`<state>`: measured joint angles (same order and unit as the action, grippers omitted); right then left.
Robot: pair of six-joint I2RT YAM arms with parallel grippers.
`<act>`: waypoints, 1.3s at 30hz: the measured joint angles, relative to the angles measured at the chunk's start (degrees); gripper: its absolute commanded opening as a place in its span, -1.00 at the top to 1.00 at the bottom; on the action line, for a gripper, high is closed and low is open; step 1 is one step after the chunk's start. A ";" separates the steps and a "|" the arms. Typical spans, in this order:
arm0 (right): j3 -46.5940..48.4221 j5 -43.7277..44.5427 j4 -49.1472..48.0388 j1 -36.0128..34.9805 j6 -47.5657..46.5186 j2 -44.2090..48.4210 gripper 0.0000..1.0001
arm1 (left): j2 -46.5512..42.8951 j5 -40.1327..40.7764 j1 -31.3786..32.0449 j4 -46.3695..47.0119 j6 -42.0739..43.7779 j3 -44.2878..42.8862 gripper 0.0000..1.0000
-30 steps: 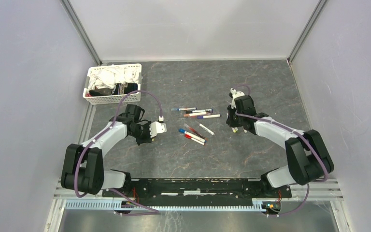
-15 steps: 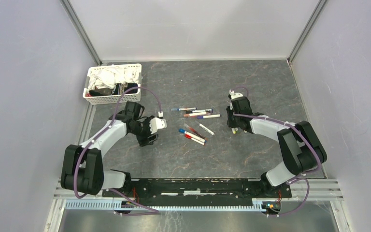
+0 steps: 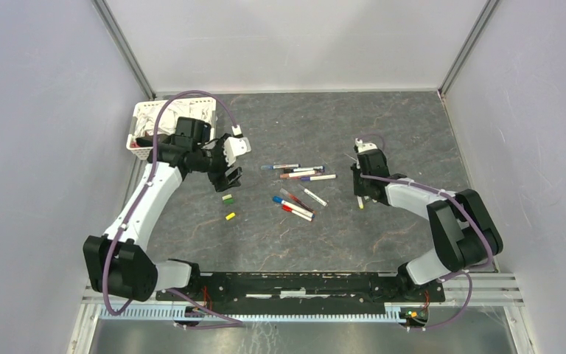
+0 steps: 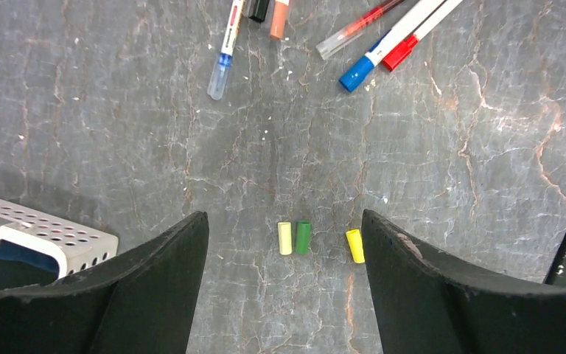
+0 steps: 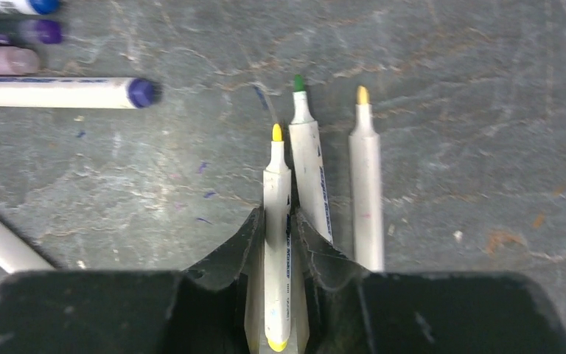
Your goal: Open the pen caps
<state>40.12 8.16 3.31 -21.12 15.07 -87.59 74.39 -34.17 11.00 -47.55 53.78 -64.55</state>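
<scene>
Cloths, white and crumpled, fill the white perforated basket [image 3: 137, 144] at the upper left of the overhead view, with something dark among them that I cannot name. My left arm crosses most of the basket there, and my left wrist view catches only one corner of it, at the lower left. My left gripper [image 3: 228, 178] hangs over the grey table [image 3: 413, 125] just right of the basket, its fingers [image 4: 147, 287] spread wide with nothing between them. Framed between them on the table lie three loose caps: a pale yellow cap [image 4: 285, 238] and a green cap [image 4: 304, 237] touching side by side, and a brighter yellow cap [image 4: 354, 245] just to their right, apart. From overhead the pale one shows as a small strip just above the green. My right gripper [image 5: 276, 225], right of centre overhead, is pinched on a yellow-tipped pen [image 5: 277, 184], uncapped, whose barrel runs back between my fingers. Just right of it a green-tipped pen [image 5: 309, 169] and an ochre-tipped pen [image 5: 366, 192] lie flat, also uncapped, their rear ends hidden behind my finger. The capped pens [image 3: 298, 174] lie at mid-table between my arms. In my right wrist view they are cut off at the upper left, and only a purple-capped pen [image 5: 59, 92] shows much of its barrel.
</scene>
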 measured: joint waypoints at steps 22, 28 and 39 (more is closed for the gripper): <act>4.39 -1.92 3.17 -12.04 -5.66 7.61 0.09 | -2.16 -1.05 0.00 -6.01 -5.68 -6.32 -1.00; 6.80 -7.85 1.62 -16.98 -8.59 2.58 0.11 | -2.16 -0.35 0.00 -7.21 -6.67 -7.82 -1.00; 7.63 -11.17 0.50 -16.72 -12.13 -7.19 0.32 | -2.16 -0.39 0.00 -9.79 -6.67 -7.87 -1.00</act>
<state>47.75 -3.01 3.81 -37.85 2.94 -94.78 72.23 -34.57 11.00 -57.34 47.11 -72.42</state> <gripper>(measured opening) 0.406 0.994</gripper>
